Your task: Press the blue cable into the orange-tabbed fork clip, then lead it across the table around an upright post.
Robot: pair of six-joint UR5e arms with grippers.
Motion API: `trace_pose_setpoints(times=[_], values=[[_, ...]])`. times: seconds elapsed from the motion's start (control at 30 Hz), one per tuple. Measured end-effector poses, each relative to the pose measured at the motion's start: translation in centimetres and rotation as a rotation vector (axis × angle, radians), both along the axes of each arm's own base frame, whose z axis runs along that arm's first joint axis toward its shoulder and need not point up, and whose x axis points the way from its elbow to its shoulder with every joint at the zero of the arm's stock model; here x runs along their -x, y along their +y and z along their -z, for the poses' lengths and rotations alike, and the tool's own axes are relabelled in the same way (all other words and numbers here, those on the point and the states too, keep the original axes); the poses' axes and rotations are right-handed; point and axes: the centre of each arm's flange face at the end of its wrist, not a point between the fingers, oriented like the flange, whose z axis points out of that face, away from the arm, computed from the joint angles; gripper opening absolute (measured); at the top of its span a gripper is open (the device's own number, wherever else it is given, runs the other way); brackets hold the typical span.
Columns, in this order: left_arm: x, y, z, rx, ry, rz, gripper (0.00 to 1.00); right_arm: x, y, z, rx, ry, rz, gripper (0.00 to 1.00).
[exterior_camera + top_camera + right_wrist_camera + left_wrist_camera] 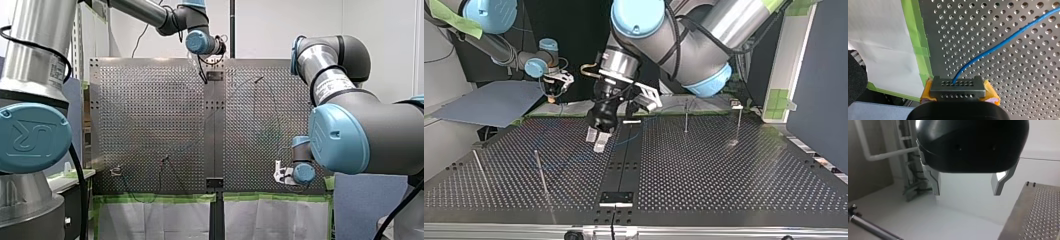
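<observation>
Late step of the task, by the look of things: blue cable [998,45] in hand and already led across the table. Right gripper [959,87] closed near the taped edge of the perforated table [1028,82], yellow pads [927,92] on either side of a small grey drilled block [948,91], cable end lost behind that block and so judged held there. From the grip, a thin, glossy, round blue line running in a soft curve across the metal sheet, loose and flexible, likely to spring or sag when moved. Left gripper [967,185] wide open and empty: black rounded body, two flat angled metal fingers [934,181] well apart, nothing between them. In the top view, held high above the table beside the dark middle strip [624,165]. Table surface a dull silver plate, closely drilled in even rows, edged in bright green tape [920,50]. Slim upright post [686,115] toward the top view's right, with thin rods [540,170] elsewhere, one further right and two at the left. Orange-tabbed fork clip not to be picked out with certainty in any view. Next move, as a judgement: finishing the cable's routing around the post, with a little tension against snagging on the posts.
</observation>
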Motion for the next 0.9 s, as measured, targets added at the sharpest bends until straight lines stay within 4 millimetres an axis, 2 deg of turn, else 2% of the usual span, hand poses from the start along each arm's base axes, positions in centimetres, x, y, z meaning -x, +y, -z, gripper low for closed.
trace_pose_setpoints(times=[0.9], values=[[1.5,1.8,10.7,0.050,0.026,-0.051,1.00,-0.5,0.2,0.0,0.001,0.000,-0.008,0.00]])
